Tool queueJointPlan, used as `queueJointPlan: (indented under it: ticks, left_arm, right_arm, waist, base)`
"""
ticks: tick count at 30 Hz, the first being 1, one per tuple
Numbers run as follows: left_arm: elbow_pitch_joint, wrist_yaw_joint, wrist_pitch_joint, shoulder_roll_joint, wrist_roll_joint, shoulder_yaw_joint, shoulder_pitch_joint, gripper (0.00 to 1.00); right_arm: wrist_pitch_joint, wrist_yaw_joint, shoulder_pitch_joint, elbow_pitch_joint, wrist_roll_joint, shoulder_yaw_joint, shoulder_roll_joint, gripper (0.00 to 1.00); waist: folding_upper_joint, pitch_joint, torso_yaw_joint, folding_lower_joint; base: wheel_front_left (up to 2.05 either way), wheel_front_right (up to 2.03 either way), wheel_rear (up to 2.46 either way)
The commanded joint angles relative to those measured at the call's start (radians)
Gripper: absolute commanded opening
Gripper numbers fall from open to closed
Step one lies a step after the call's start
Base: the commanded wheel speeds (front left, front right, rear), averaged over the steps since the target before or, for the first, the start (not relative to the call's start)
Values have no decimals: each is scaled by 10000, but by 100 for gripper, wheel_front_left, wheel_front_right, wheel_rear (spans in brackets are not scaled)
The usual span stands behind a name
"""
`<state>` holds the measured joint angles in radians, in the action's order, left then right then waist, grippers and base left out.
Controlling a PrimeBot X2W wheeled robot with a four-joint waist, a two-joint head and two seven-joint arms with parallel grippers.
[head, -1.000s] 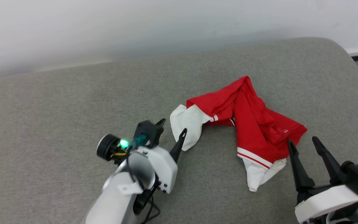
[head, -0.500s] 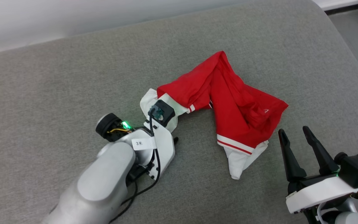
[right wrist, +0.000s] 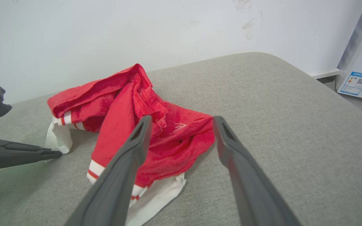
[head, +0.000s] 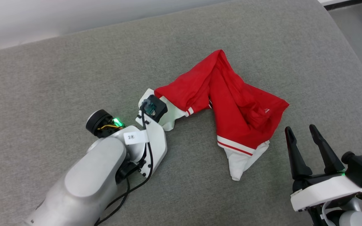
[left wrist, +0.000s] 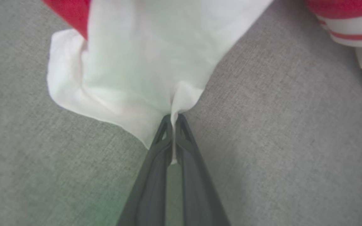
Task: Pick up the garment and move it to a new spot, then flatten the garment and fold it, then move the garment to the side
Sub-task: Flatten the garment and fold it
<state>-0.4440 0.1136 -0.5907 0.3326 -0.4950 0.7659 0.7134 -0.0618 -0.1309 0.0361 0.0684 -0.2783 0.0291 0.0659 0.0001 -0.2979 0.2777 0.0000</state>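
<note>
Garment: red jersey-style T-shirt of soft knit with white short sleeves and red-white stripe trim [head: 240,116]. It is found crumpled in a bent, ridged heap on the grey woven upholstered surface [head: 58,78], towards that surface's right end.

Left claw [left wrist: 172,121]: closed tight on the edge of the nearer white sleeve [left wrist: 137,62], with a thin pleat of cloth pinched between the dark fingers. The fingers are held low, pointing steeply down at the surface. This is judged to be so that one free edge is taken rather than a bunch. The sleeve is judged to have been chosen as an outlying corner by which the heap can be drawn out and carried.

Right claw [head: 300,128]: spread wide, nothing held. It is stationed near the right corner of the red body and beside the second white sleeve [head: 240,161], apart from the cloth. It is judged to be kept ready for a second grip, so that the garment can be raised by two points.

Step in hand: pick-up. The first grip is made and the lift is not yet begun.

Caution: so thin a pinch may slip under the weight of the heap.
</note>
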Motion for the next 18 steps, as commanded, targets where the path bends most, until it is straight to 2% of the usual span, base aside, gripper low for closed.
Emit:
queueJointPlan:
  ticks: [1, 9, 18]
  left_arm:
    - [-34, -43, 3, 138, 76, 17, -285, 0]
    - [1957, -926, 951, 963, 127, -512, -1230, 0]
    - [4557, -2584, 1169, 2256, -194, -1314, -3757, 0]
  right_arm:
    - [-43, 3, -42, 0, -53, -39, -33, 100]
    - [166, 3, -276, 178, -150, -237, -14, 100]
    - [519, 3, -735, 524, -28, -371, 58, 100]
  waist:
    - [-1, 95, -96, 0]
    - [-1, 575, -843, 0]
    - [-1, 1318, -1737, 0]
  base:
    - [0, 0, 0]
    - [0, 0, 0]
    - [0, 0, 0]
